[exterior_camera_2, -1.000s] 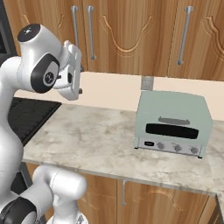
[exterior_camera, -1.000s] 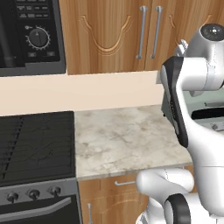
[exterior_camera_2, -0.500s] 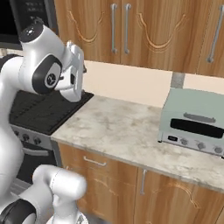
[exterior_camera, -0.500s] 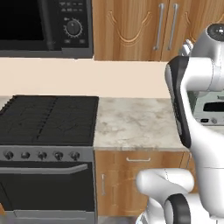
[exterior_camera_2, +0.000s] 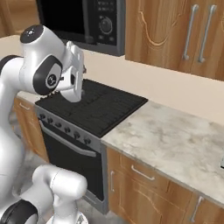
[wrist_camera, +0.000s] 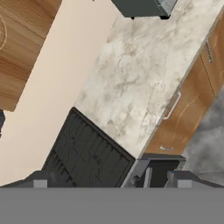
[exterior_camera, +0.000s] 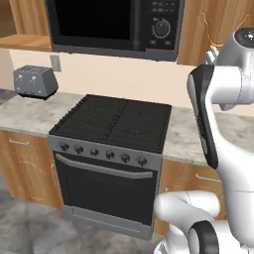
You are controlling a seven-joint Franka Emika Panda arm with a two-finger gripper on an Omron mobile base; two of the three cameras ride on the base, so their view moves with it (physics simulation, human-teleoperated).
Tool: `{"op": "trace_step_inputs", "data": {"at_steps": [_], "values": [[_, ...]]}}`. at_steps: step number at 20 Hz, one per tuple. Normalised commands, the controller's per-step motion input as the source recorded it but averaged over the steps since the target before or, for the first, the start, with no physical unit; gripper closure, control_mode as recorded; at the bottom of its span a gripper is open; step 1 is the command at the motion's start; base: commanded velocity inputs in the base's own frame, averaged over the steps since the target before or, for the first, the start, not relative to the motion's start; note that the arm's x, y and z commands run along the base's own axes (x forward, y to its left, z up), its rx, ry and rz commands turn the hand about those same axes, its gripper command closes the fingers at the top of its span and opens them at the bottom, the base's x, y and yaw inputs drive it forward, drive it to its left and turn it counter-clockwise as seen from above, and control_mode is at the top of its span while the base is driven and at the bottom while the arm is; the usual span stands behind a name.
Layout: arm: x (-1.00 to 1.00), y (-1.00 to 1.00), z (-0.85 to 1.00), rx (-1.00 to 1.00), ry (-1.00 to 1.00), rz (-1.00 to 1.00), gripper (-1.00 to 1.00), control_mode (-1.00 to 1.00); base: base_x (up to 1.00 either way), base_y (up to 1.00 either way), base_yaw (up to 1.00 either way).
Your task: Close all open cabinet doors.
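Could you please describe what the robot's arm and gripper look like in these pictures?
The arm is glossy white with rounded, bulbous links, dark grey joint rings and a black strip along one link. The gripper has two small dark grey finger tips. No cables or lettering are visible.

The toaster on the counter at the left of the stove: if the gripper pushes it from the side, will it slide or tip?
The toaster looks low and boxy with a wide flat base, so it would probably slide on the smooth marble counter rather than tip. Its metal-looking shell suggests it is stiff, and perhaps slippery to pinch.
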Motion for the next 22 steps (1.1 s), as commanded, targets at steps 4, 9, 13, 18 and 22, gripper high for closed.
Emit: {"op": "trace_step_inputs", "data": {"at_steps": [4, 9, 13, 18, 22], "values": [[0.00, 0.00, 0.00, 0.00, 0.00, 0.00, -1.00, 1.00, 0.19, 0.78, 0.13], [0.00, 0.00, 0.00, 0.00, 0.00, 0.00, -1.00, 1.00, 0.30, 0.79, 0.00], [0.00, 0.00, 0.00, 0.00, 0.00, 0.00, -1.00, 1.00, 0.23, 0.80, -0.05], [0.00, 0.00, 0.00, 0.00, 0.00, 0.00, -1.00, 1.00, 0.34, 0.70, -0.12], [0.00, 0.00, 0.00, 0.00, 0.00, 0.00, -1.00, 1.00, 0.44, 0.47, -0.28]]}}
